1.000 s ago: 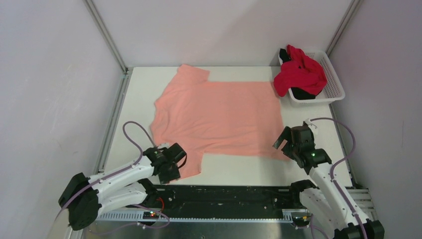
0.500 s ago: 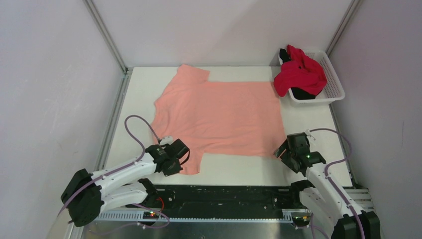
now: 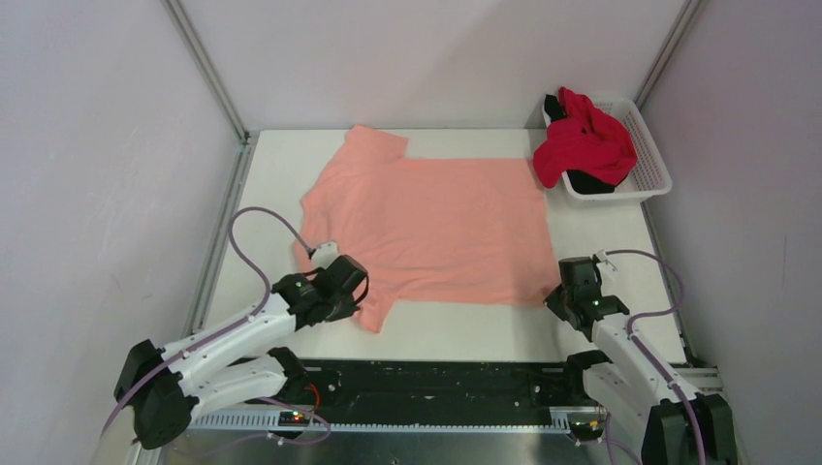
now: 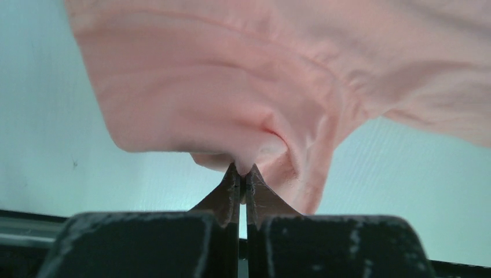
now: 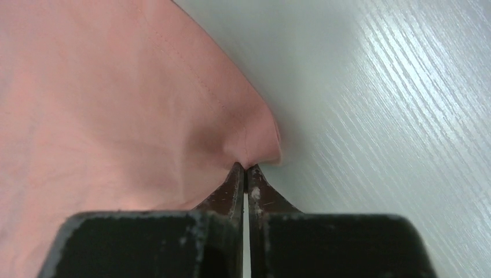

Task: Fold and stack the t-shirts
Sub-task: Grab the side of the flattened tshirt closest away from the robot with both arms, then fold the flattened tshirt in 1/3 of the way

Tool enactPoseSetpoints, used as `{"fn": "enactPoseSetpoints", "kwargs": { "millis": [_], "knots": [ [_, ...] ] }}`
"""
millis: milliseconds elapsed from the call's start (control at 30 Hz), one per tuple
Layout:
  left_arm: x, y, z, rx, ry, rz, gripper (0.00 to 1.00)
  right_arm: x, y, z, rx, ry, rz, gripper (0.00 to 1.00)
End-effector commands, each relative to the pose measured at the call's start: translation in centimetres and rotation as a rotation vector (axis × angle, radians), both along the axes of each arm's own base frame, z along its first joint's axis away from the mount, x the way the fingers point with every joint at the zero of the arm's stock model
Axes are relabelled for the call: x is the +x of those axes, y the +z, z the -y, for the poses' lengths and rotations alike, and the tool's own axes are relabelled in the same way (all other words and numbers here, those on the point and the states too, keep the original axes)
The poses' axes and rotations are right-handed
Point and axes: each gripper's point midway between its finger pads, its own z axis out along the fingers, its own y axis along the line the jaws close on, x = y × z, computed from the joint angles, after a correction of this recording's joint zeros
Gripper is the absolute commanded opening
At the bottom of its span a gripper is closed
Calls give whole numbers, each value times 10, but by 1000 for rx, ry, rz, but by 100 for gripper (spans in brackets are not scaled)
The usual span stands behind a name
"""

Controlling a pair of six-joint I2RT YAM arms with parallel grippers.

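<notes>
A salmon-pink t-shirt (image 3: 426,223) lies spread flat across the middle of the white table (image 3: 591,232). My left gripper (image 3: 351,298) is shut on its near-left sleeve, whose cloth bunches up at the closed tips (image 4: 243,169). At the shirt's near-right hem corner my right gripper (image 3: 560,295) is shut too, pinching a small peak of pink fabric (image 5: 245,167). A bright red t-shirt (image 3: 584,141) is heaped in the basket at the back right, with a black t-shirt (image 3: 588,181) showing under it.
The white mesh basket (image 3: 654,155) stands in the far right corner. Aluminium frame posts and grey walls close in the table on the left, back and right. A black rail runs along the near edge between the arm bases.
Both grippers went from open to shut on the pink shirt. The left arm drew the sleeve up and inward, bunching it. The right gripper came down onto the hem corner.
</notes>
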Motion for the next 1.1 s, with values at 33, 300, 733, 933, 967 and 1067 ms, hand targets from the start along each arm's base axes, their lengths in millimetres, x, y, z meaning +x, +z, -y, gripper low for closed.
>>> {"fn": "enactPoseSetpoints", "kwargs": {
  "millis": [33,300,733,933,967,1067],
  "knots": [
    [49,54,15,-78,-14,226,0,25,23,5,-61,42,76,0],
    [98,83,15,-151,40,332,0,63,63,-10,-43,126,138,0],
    [193,97,-4,-101,118,342,0,145,92,-11,-57,143,151,0],
    [236,89,-5,-65,107,304,0,181,96,-4,-68,118,174,0],
    [246,95,-8,-69,112,315,0,187,99,-3,-66,112,182,0],
    [263,79,-14,-52,106,274,0,203,89,-3,-67,124,167,0]
  ]
}}
